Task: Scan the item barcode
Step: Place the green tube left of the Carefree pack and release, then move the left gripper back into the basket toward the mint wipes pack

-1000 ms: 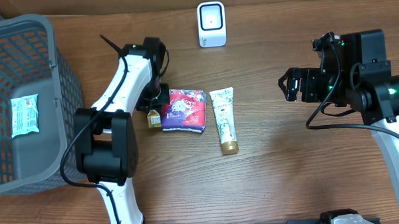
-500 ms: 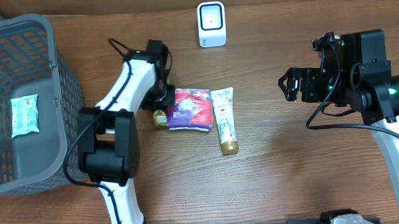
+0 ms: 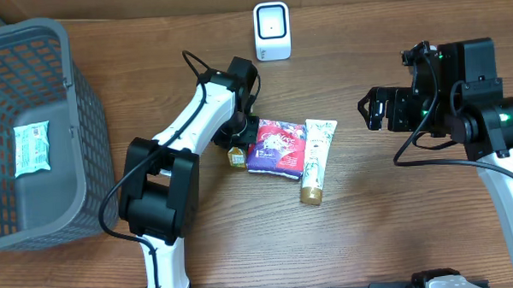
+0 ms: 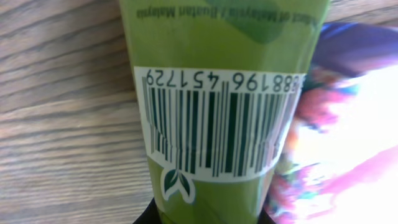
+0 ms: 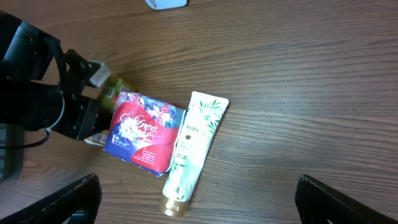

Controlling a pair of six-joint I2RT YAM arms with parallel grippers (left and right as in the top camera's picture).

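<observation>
My left gripper (image 4: pixel 208 216) is shut on a small green pouch (image 4: pixel 217 50); its white barcode label (image 4: pixel 217 124) fills the left wrist view. From overhead the pouch (image 3: pixel 236 154) lies low on the table, its gold end toward me, touching the purple-red packet (image 3: pixel 278 146). The white scanner (image 3: pixel 271 31) stands at the back centre, well apart from the pouch. At the right, my right gripper (image 3: pixel 371 108) hangs wide open above the table with nothing in it, and its dark fingertips (image 5: pixel 74 199) sit at the bottom corners of its own view.
A white tube with a gold cap (image 3: pixel 315 157) lies against the packet's right side. At the far left stands a grey mesh basket (image 3: pixel 86 107) with a light blue packet (image 3: pixel 31 148) inside. The scanner (image 5: pixel 166 3) shows at the top edge of the right wrist view.
My left arm has swung right with the green pouch, and the purple-red packet and the white tube have slid to the right with it. The right arm has not moved.
</observation>
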